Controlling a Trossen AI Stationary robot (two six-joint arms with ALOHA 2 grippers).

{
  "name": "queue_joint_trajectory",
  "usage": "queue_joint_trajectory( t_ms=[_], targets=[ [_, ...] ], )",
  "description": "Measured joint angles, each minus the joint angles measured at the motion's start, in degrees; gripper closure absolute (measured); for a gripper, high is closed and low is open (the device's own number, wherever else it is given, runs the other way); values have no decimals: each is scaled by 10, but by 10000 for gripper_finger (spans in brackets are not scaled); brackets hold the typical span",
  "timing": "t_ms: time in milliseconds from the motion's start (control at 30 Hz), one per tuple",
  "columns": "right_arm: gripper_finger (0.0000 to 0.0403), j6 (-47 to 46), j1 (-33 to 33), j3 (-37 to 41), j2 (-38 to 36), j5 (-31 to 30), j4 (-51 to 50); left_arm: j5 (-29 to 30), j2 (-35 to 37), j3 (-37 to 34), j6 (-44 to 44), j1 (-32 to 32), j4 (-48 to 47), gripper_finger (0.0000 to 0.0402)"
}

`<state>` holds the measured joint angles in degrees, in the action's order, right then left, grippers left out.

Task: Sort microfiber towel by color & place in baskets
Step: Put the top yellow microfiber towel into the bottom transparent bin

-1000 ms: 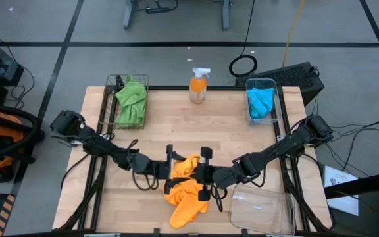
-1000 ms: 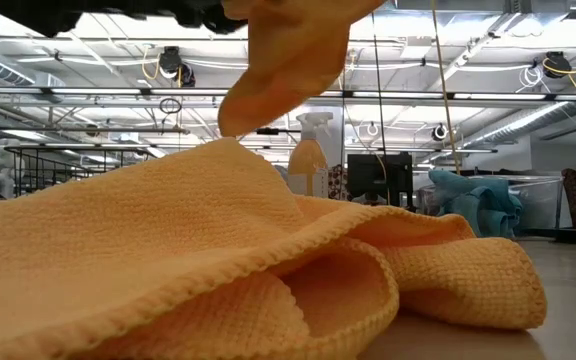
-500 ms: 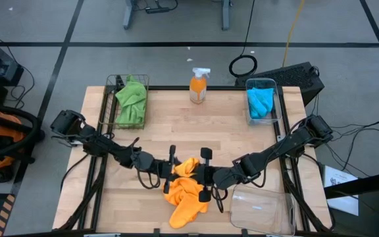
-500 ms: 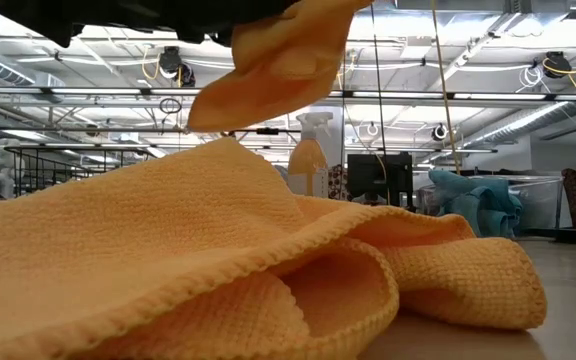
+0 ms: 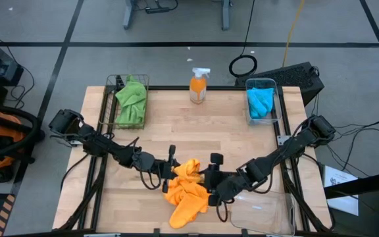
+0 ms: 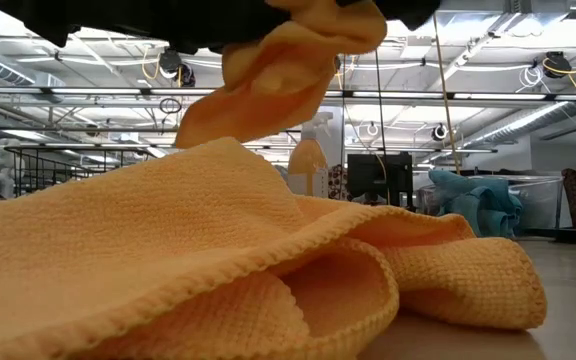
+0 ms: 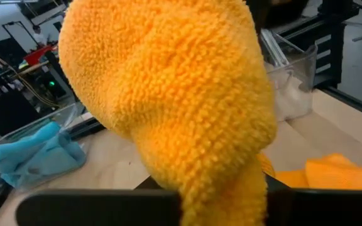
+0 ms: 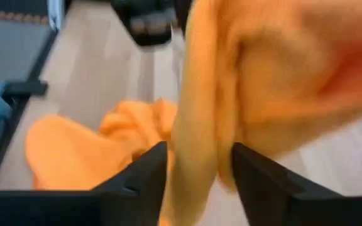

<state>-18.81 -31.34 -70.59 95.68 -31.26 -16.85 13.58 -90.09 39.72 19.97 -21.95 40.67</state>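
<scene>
While the wooden surface carries the baskets, green towels fill the mesh one at ten o'clock and blue ones the clear one at two. An empty clear basket sits at five. My left fingers pinch an orange towel at six; my right fingers stand parted around it.

The worktop is pale blond wood with plank lines, and both dark arms are black. On it lies a bright orange towel with a knobbly woven texture, and a second orange cloth is raised, its pile loopy and saturated. A green towel fills the black wire-mesh basket, a bright blue towel sits in a clear plastic bin, another clear bin is see-through, and the spray bottle is orange with a white trigger.
</scene>
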Motion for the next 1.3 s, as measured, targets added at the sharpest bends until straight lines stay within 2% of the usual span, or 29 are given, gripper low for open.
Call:
queue_joint_trajectory(
  t_ms=[133,200,433,600,933,1100,1200,1300],
  targets=[
    [179,-18,-26,0,0,-11,-22,0,2,0,-5,12,-11,365],
    [152,-1,-41,-1,0,-37,-8,0,2,0,-16,22,-15,367],
    [52,117,-67,-37,0,-213,39,-2,2,0,-32,36,-27,368],
    [7,209,-25,-37,3,-214,94,-23,2,0,-32,36,-26,368],
    [10,128,75,-37,4,-41,44,-29,2,0,-36,36,-44,369],
    [18,60,82,-37,4,-27,-15,-26,2,0,-36,37,-46,369],
    [55,57,81,-37,4,-13,-21,-26,2,0,-36,36,-46,369],
    [116,57,81,-37,4,11,-16,-26,2,0,-36,36,-44,369]
  ],
)
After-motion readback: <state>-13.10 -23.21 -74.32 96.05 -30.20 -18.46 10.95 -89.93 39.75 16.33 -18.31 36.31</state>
